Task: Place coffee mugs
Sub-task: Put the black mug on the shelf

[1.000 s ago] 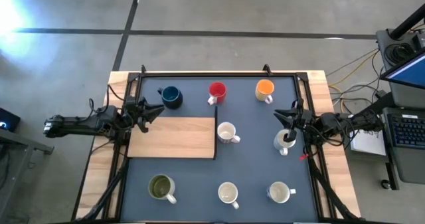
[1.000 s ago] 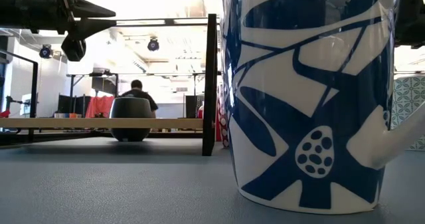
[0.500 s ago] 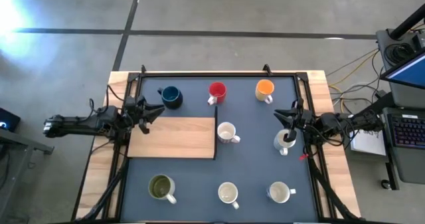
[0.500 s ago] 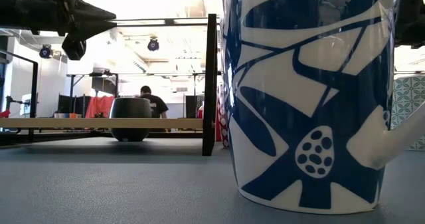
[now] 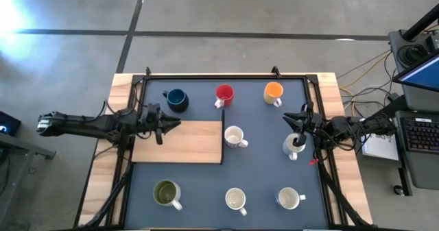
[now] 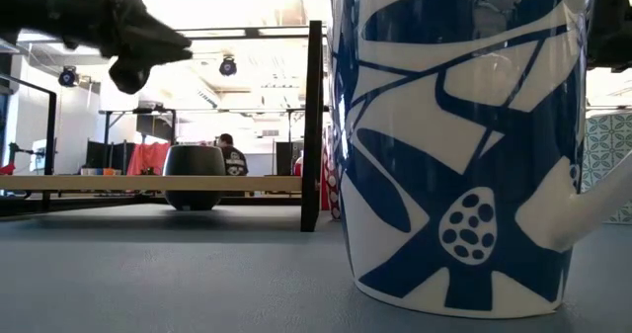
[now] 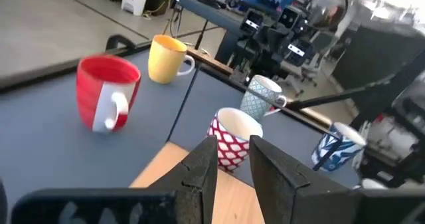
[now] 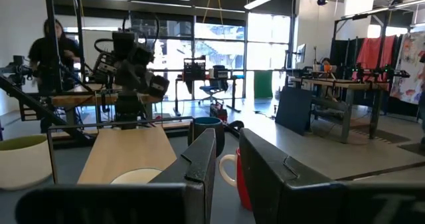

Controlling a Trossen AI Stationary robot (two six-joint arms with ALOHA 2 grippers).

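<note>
A dark mat-covered table (image 5: 260, 173) is carrying a wooden board (image 5: 180, 142) and what appear to be eight coffee mugs (image 5: 234, 137), three lying along the far edge, three nearest.

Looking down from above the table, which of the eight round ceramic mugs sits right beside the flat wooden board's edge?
The white mug with the red pattern, mid-table, just right of the wooden board. Every other mug stands clear of the board on the dark mat.

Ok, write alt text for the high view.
Eight coffee mugs sit on a dark table mat: dark blue, red and orange along the back. The left gripper hovers over a wooden board; the right gripper is beside a patterned mug.
</note>
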